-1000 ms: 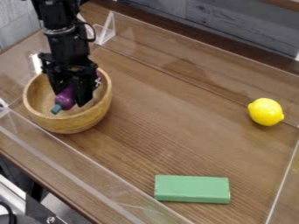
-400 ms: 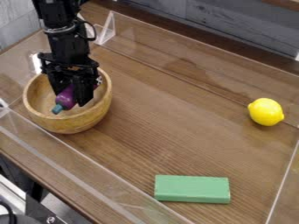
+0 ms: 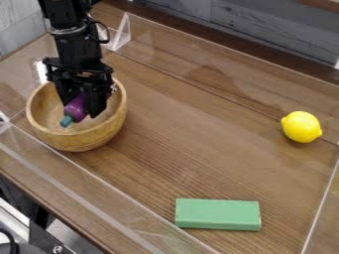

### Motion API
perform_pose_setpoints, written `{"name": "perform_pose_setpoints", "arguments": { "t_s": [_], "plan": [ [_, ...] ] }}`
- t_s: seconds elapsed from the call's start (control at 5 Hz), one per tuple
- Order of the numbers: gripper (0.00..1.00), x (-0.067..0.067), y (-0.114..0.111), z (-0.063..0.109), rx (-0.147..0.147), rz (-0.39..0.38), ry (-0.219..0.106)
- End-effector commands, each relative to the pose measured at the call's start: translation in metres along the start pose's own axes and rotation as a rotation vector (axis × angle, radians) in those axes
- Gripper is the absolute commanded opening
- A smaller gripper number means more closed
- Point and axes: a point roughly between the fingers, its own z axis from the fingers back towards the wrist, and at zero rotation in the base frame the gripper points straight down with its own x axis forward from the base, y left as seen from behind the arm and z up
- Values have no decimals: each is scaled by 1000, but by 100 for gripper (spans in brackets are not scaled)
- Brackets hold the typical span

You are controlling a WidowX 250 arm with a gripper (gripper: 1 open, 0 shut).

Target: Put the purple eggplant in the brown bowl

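One brown bowl (image 3: 93, 136) surrounds the purple eggplant (image 3: 75, 107).

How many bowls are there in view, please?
1: the brown bowl, at the left of the picture, with the eggplant and the tool at it. No other bowl shows, though the arm could hide something behind it.

From my camera view, I have the black gripper (image 3: 82, 87) over the brown bowl (image 3: 77, 121), its fingers reaching down inside the rim around the purple eggplant (image 3: 77, 107). The eggplant tilts, its teal-green cap low. I see the bowl near one edge of the wooden worktop (image 3: 192, 119), the green block (image 3: 217, 214) and the yellow lemon (image 3: 300, 126) well apart from it.
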Motion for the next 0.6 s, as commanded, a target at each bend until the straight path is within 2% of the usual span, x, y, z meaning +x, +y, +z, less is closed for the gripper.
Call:
{"name": "perform_pose_setpoints", "arguments": {
  "t_s": [0.0,0.4],
  "plan": [
    [0,9,-1,23,35,-7,-77],
    [0,9,-3,21,35,3,-72]
  ]
}}
